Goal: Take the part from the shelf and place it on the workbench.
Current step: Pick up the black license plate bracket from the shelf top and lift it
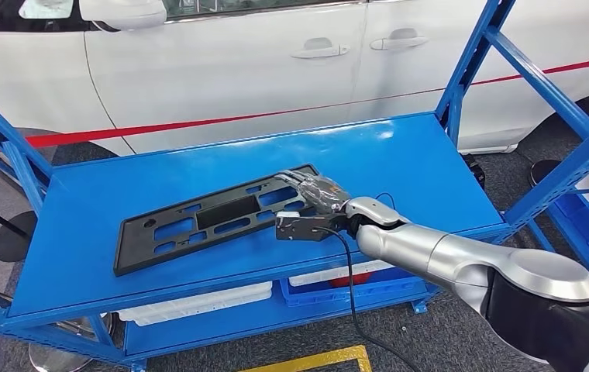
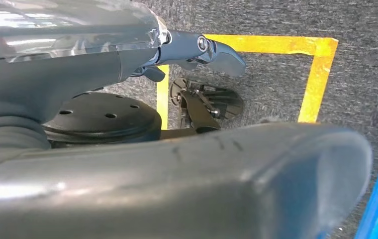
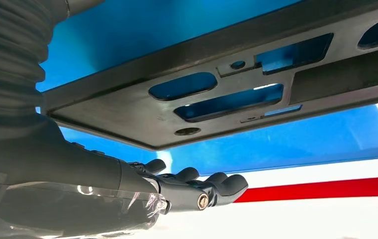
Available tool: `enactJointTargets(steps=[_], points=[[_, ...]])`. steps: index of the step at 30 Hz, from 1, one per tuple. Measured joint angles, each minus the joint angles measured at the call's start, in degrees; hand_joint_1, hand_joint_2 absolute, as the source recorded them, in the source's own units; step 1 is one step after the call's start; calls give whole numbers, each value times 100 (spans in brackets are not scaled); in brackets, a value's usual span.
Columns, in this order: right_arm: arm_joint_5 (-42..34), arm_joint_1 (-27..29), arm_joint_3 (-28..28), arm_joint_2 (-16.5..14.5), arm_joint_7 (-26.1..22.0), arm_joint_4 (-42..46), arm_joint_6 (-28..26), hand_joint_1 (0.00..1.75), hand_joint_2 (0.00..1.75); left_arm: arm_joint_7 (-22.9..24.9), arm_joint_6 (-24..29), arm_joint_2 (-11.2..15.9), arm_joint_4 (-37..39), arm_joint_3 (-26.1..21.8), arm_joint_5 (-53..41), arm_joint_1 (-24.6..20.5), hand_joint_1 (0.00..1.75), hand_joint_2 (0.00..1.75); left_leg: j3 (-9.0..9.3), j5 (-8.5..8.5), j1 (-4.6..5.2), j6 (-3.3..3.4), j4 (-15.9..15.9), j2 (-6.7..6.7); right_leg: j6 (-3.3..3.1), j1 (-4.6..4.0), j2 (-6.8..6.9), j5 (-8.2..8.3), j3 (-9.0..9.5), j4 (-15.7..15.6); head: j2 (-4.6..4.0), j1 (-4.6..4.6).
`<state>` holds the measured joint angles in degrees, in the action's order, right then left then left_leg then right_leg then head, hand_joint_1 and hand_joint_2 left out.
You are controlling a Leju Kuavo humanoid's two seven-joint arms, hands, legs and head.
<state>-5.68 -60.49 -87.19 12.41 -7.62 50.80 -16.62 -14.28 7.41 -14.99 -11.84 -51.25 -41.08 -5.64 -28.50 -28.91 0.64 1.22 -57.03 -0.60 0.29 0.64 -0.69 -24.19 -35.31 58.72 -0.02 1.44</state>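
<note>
Right arm [image 1: 462, 260]: silver, smooth rounded segments, black band at the upper joint. Black cable [image 1: 351, 287] runs from the wrist, hanging in a loop. Black box-shaped wrist camera mount [image 1: 299, 226]. Right hand [image 1: 318, 192]: dark grey fingers [image 3: 217, 185], clear plastic film over the back, brass-coloured screw at a knuckle, grey ribbed cover [image 3: 8, 64]. Left hand [image 2: 197, 50]: same dark grey, round silver screw, clear film.

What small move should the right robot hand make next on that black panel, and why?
Probably close the fingers on the panel's near-right end. The right robot hand lies at that end of the black panel, which rests flat on the blue shelf. In the right wrist view, the fingers are extended beside the panel's edge, not yet clamping it.
</note>
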Motion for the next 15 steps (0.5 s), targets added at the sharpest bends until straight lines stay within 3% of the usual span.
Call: enactJointTargets(steps=[1,2,15], points=[[-20,1,0,9,-22,0,9,0,131,25,8,0,1,-1,-15,-3,0,0,0,0,0,0,0,0,0,0,0,0,0,0,0,0],[-39,1,0,19,-37,0,17,0,175,45,13,0,1,-1,-27,-7,0,0,0,0,0,0,0,0,0,0,-1,0,0,0,0,0],[-256,7,0,313,-121,189,10,0,175,108,-7,0,1,-56,-57,-46,0,0,0,0,0,0,0,1,0,0,-1,0,0,-1,0,0]])
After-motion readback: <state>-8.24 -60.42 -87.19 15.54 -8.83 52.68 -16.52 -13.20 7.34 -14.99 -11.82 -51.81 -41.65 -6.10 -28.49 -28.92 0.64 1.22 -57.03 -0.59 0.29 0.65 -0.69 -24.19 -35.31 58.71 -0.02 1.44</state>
